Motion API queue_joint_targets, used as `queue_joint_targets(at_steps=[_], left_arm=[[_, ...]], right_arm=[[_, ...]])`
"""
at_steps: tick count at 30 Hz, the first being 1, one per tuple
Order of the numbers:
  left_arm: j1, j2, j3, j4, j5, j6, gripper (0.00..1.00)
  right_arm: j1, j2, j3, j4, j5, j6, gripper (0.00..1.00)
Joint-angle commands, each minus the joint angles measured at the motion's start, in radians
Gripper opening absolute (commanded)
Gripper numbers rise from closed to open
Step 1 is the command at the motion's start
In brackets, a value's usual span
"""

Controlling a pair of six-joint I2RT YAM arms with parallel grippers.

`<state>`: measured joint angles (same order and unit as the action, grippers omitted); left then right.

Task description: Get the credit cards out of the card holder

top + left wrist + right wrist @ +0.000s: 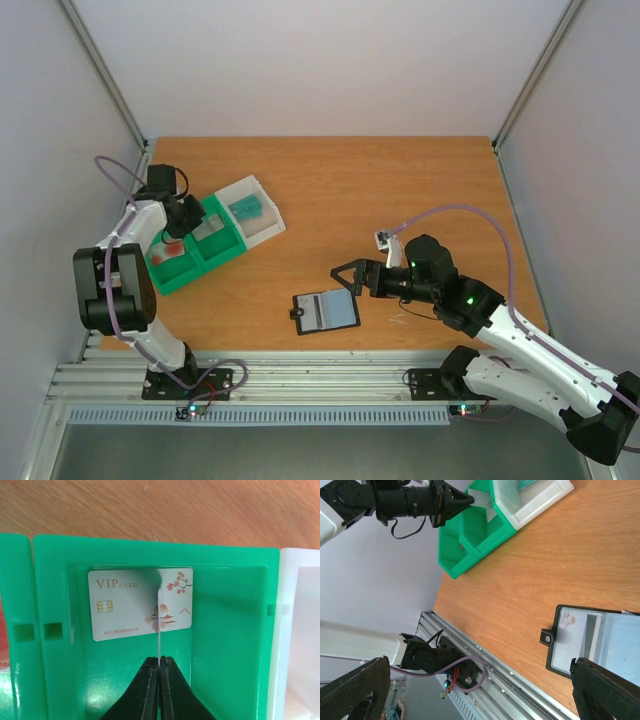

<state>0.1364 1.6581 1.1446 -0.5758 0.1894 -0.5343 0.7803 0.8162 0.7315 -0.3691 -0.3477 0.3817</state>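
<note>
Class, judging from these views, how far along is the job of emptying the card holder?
Done: a teal card, a red card and a grey VIP card lie in the sorting tray. In hand: the left gripper pinches a pale card above the tray. Left: dropping it; whether the open card holder holds more is unclear.

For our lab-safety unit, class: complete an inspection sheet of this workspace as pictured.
Surface: wooden table.
Job's things: card holder lies open, flat; VIP card, teal card, red-pink card lie in sorting tray.
Clutter: tiny pale marks near right arm, unclear.
Claws: left claw shut on upright pale card over tray; right claw open beside holder.
Cables: purple cable along each arm.
Surroundings: pale walls, metal rail at near edge.
</note>
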Motion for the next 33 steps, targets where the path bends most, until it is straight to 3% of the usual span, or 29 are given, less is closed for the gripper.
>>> queue_joint_targets(at_steps=[1,20,33], left_arm=[[0.005,0.025,0.013,0.029,-0.046,0.025,0.05],[0.005,0.049,0.023,0.042,-0.065,0.006,0.03],[0.005,0.038,0.028,0.034,-0.093,-0.007,0.13]], right_arm=[[0.005,-0.009,0.023,-0.019,0.023,-0.012,0.98],[0.005,-0.017,0.043,-0.049,0.039,-0.039,0.98],[0.004,-0.025,0.056,-0.078,0.055,-0.049,0.98]])
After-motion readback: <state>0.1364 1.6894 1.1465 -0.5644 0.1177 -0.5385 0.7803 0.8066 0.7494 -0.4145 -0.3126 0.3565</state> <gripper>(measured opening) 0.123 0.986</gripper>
